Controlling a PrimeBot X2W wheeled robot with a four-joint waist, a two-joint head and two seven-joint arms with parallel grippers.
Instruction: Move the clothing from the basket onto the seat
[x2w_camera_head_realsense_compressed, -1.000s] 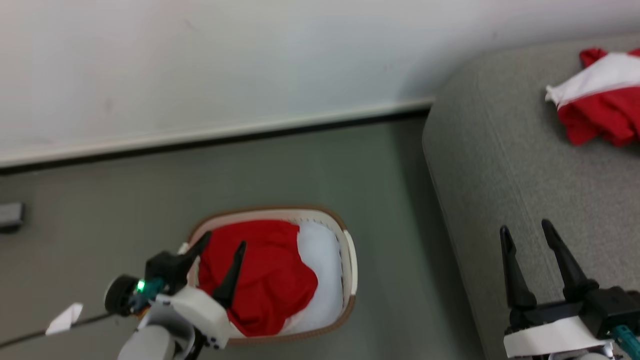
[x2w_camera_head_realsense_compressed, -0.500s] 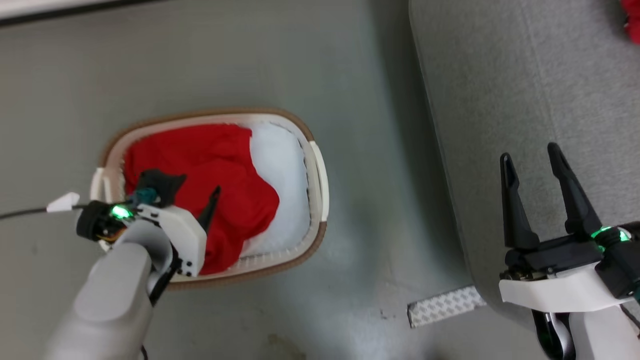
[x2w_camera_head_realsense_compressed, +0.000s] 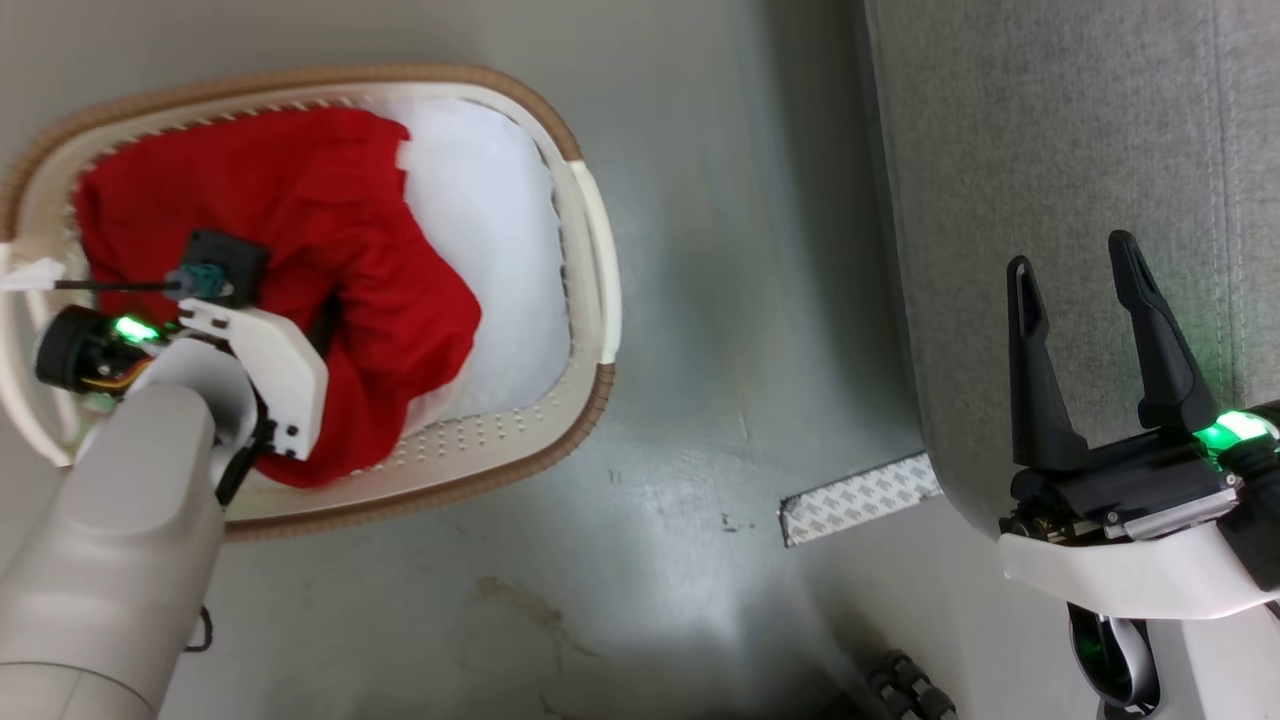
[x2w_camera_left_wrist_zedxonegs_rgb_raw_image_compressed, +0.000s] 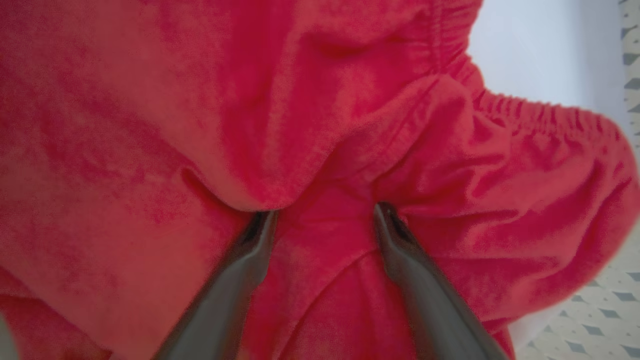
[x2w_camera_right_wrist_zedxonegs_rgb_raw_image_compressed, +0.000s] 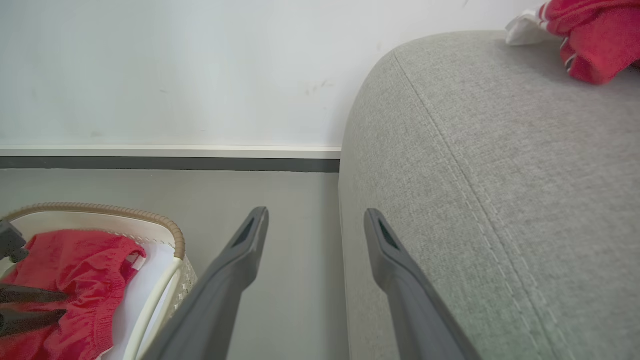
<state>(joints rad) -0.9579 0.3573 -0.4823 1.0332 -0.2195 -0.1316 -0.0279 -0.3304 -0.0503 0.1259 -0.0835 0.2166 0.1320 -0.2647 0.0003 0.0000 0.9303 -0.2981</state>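
Our left hand (x2w_camera_left_wrist_zedxonegs_rgb_raw_image_compressed: 325, 220) stood open, its fingers sunk into the soft red clothing (x2w_camera_head_realsense_compressed: 330, 200) inside the oval cream, brown-rimmed basket (x2w_camera_head_realsense_compressed: 590, 230); our right hand (x2w_camera_head_realsense_compressed: 1075, 265) hung open and empty above the light grey fabric seat (x2w_camera_head_realsense_compressed: 1050, 120).

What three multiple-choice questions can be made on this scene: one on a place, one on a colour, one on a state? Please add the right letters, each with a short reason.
1. Where is the left gripper? A) over the seat B) in the basket, in the clothing C) beside the right gripper
2. What colour is the basket's rim? A) brown B) blue C) black
3. How is the right gripper? A) shut on clothing B) open and empty C) shut and empty
Answers: 1 B, its fingers press into red folds; 2 A, a brown band tops the cream wall; 3 B, its fingers stand apart with nothing between.
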